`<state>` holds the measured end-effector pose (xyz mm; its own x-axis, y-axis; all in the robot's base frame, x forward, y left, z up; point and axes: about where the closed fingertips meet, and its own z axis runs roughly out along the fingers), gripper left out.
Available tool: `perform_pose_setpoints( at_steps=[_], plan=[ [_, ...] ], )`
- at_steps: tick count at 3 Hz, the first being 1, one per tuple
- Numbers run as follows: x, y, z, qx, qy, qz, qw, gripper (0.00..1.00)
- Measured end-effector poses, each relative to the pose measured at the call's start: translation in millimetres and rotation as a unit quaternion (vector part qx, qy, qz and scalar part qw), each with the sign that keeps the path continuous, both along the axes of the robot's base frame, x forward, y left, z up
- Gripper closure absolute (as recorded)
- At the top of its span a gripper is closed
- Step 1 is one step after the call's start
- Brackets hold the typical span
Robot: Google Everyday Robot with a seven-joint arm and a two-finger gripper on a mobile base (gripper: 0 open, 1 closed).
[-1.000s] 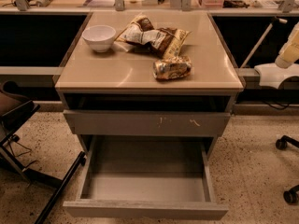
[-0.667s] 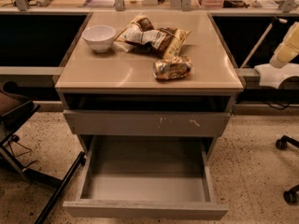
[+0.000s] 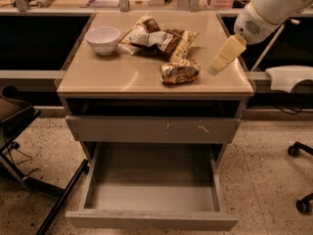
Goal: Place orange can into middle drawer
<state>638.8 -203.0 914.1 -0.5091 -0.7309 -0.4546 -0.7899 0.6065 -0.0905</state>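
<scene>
Jaws side-on to me, so I cannot tell whether they are spread or pressed together. Nothing shows in their grasp.

Nearest me, the middle drawer [image 3: 151, 196] stands pulled well out at the foot of the cabinet, and only its bare grey floor shows inside. Above it sits the closed drawer front [image 3: 146, 129] with small white scratch marks, and over that a dark open slot under the top.

On the beige cabinet top [image 3: 112, 77] the orange can [image 3: 179, 71] lies on its side toward the front, right of centre. The gripper [image 3: 217, 66] hangs just right of it, angled down and left, near the can but apart from it, on the white arm [image 3: 274, 6] that reaches in from the upper right. Behind the can lie the crinkled snack bags [image 3: 159, 37]. At the far left stands the white bowl [image 3: 102, 39], its inside showing plain white.

A second ago the gripper was out past the cabinet's right edge; it has since come in over the top. Can, bags, bowl and drawer lie as before.
</scene>
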Motion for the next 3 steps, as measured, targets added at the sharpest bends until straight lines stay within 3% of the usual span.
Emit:
perform_pose_setpoints(
  at_steps=[2, 3],
  plan=[
    [2.0, 1.5, -1.7, 0.006, -0.002, -0.002, 1.0, 0.0],
    [19.9, 17.4, 4.4, 0.044, -0.024, -0.045, 0.9977, 0.0]
  ],
)
